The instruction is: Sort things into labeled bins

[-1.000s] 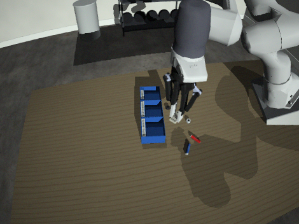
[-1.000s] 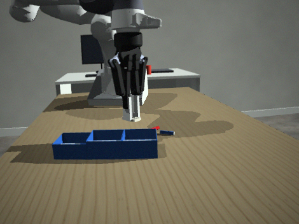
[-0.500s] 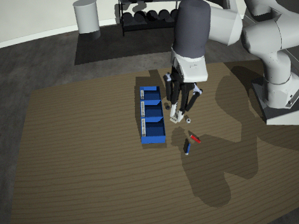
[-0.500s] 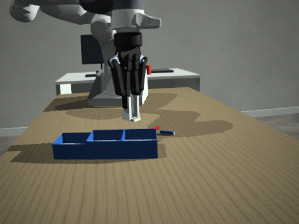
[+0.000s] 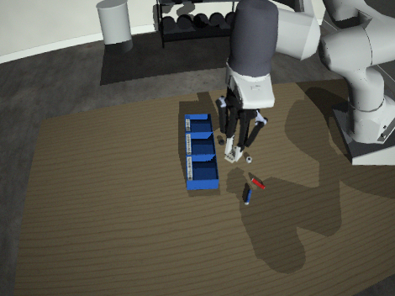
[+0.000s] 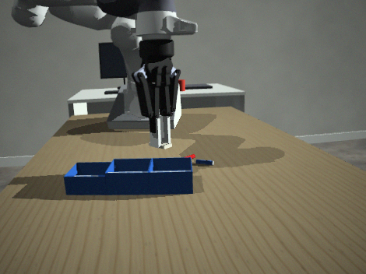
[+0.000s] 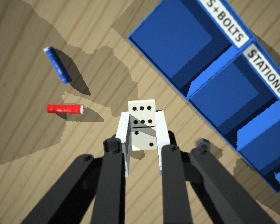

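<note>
Just beside the bins, gripper grips a domino – 2 batteries lie apart

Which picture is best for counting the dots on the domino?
The wrist view: the domino sits close up between the jaws, so its black dots show plainly. The top view shows only a small pale block under the gripper. The exterior view shows it side-on, with no dots readable.
</note>
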